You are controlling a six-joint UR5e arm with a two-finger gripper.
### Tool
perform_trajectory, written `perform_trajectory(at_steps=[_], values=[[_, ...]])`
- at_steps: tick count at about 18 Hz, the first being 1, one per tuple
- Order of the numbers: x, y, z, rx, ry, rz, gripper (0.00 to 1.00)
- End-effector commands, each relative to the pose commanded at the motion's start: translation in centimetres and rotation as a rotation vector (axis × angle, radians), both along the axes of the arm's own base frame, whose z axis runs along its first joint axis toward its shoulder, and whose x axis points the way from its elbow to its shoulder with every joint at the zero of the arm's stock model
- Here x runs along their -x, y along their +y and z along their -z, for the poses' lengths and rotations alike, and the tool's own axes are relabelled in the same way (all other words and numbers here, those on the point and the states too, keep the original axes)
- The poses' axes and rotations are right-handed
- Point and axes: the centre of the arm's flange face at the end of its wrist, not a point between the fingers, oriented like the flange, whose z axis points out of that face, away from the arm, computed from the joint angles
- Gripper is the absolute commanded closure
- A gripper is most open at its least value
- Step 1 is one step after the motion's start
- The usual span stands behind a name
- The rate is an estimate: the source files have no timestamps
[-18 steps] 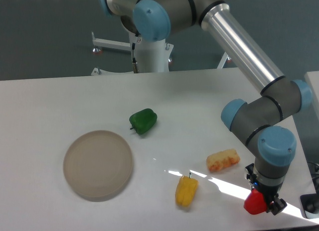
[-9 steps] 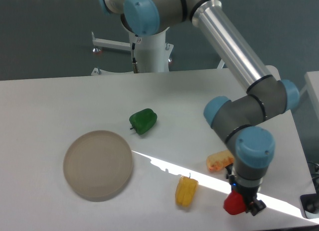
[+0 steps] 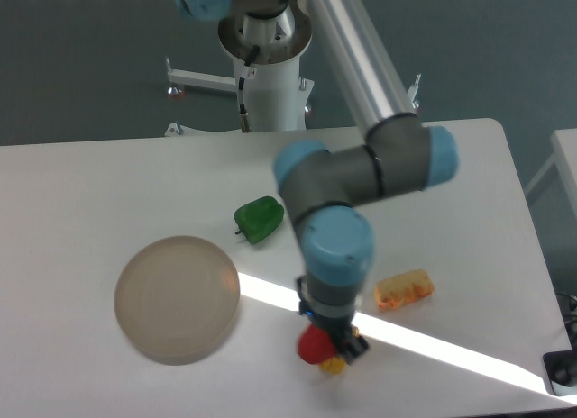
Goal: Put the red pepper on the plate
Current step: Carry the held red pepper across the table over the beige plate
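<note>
**A:** Over the middle of the white tabletop (image 3: 108, 179) now, isn't it? A second ago the arm was working at the far right edge.

**B:** Yes. The two-finger gripper (image 3: 330, 344) has swept leftward across the table, and the small glossy bright red toy pepper (image 3: 315, 346) has come with it, pinched between the fingers and held just above the surface. It now hangs right over the spot where the lumpy yellow toy pepper (image 3: 333, 366) lies, so only a sliver of yellow shows beneath it.

**A:** And the target?

**B:** The large flat round beige-grey plate (image 3: 178, 298) with its low rim has not moved. It sits to the left of the held pepper, near but still apart. I judge the carry about two thirds done: more travel left, then a lowering and release.

**A:** Anything else shifted?

**B:** No. The dark green glossy toy pepper (image 3: 260, 219) sits where it was, beyond the plate's upper right, and the pale orange, rough-looking oblong toy food (image 3: 404, 289) lies to the right of the arm.

**A:** How will the pepper handle?

**B:** It looks like smooth, hard, rounded plastic, so it could roll a little on release. The matte plate is wide and its rim should catch it, so a drop near the centre seems safe enough
</note>
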Motion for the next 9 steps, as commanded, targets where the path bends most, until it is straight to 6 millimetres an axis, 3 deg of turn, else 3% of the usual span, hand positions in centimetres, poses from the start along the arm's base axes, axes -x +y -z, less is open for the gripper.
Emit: perform_trajectory(at_steps=[5,9], values=[[-7.7,-1.4,0.4,0.080,-0.033,-0.016,0.40],[-10.4,-2.1,0.5,0.142,-0.052,-0.031,0.41]])
